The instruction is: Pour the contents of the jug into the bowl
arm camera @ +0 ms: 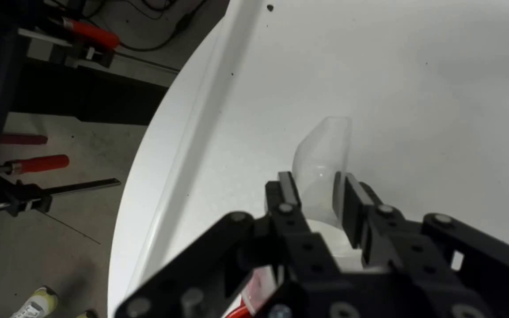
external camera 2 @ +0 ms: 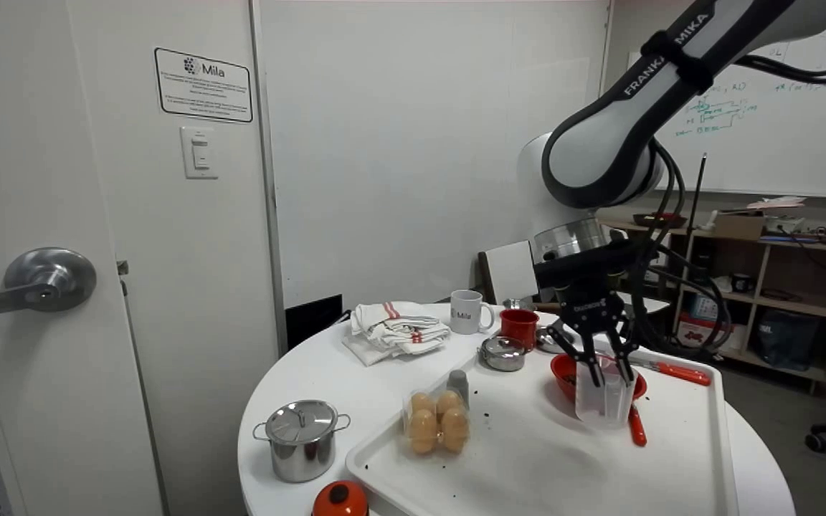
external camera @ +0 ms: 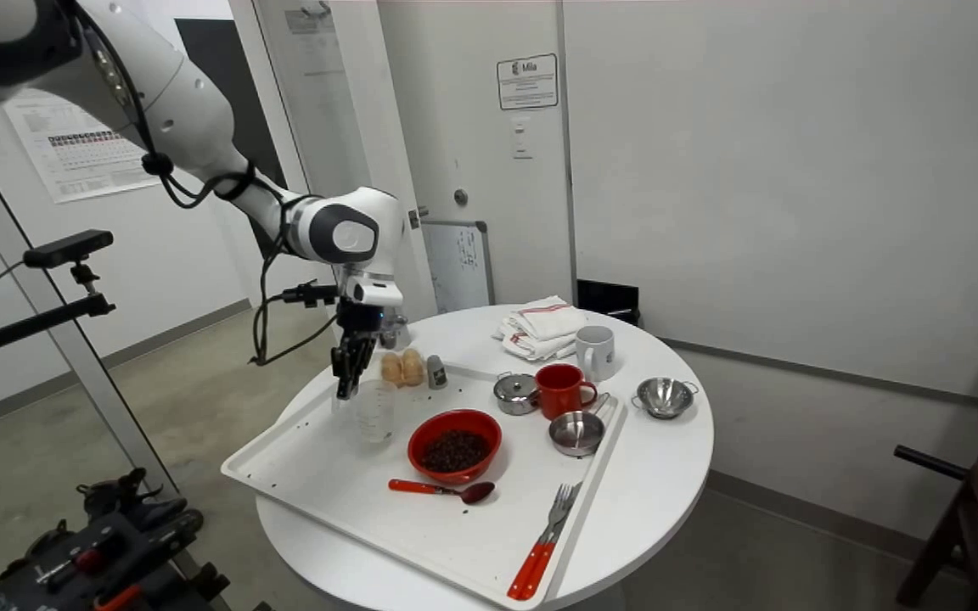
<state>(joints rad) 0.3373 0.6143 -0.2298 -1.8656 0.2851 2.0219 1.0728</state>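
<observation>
- Gripper (external camera 2: pixel 612 381): clamped on jug (external camera 2: pixel 603 408).
- Jug: nearly upright, near bowl (external camera: pixel 453 418).
- Bowl: contains dark pieces (external camera: pixel 455 451).
- Pot (external camera 2: pixel 303 453): near left edge of table (external camera 2: pixel 370 390), in an exterior view.

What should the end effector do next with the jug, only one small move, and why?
Probably lower the jug gently onto the tray. The end effector appears closed on it, beside the red bowl. Dark pieces lie in the bowl and none show through the jug, so pouring looks finished. I cannot tell whether its base already touches the tray.
</observation>
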